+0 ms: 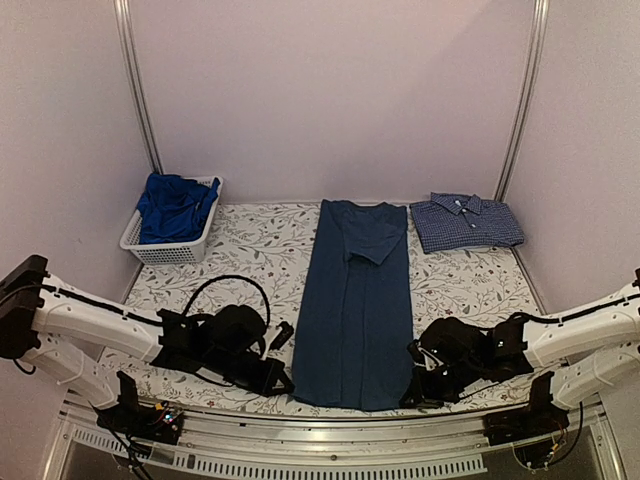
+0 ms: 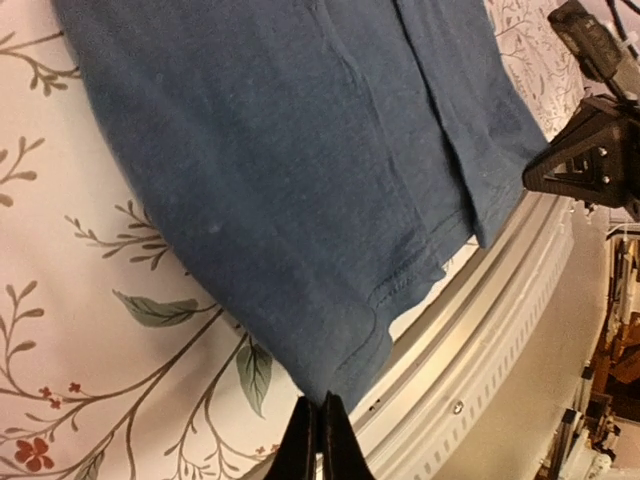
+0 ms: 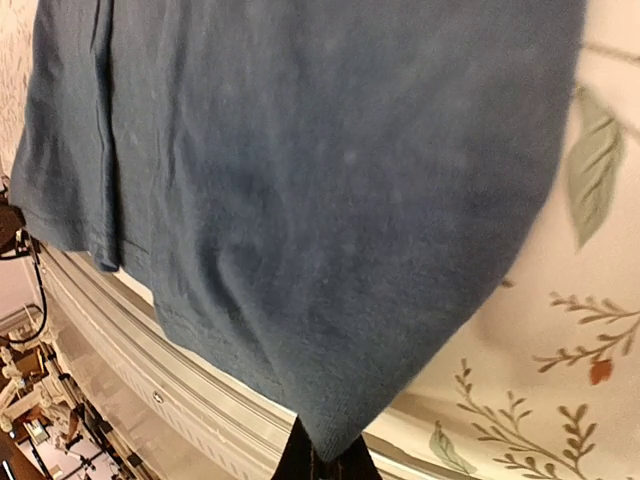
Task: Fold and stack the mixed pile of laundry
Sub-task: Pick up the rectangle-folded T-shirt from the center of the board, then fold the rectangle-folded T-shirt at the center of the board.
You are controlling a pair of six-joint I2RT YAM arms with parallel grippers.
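The dark navy T-shirt (image 1: 352,300) lies in a long, narrow strip down the middle of the table, sleeves folded in. My left gripper (image 1: 285,385) is shut on its near left hem corner. In the left wrist view the black fingers (image 2: 320,408) pinch the tip of the navy cloth (image 2: 300,170). My right gripper (image 1: 408,395) is shut on the near right hem corner. In the right wrist view the cloth (image 3: 300,180) runs down into the closed fingers (image 3: 325,452). The blue checked shirt (image 1: 466,221) lies folded at the back right. A royal-blue garment (image 1: 175,205) fills the basket.
The white mesh basket (image 1: 172,250) stands at the back left on the floral tablecloth (image 1: 250,250). A metal rail (image 1: 330,425) runs along the table's near edge, just below both hem corners (image 2: 480,330). Walls close in the back and both sides.
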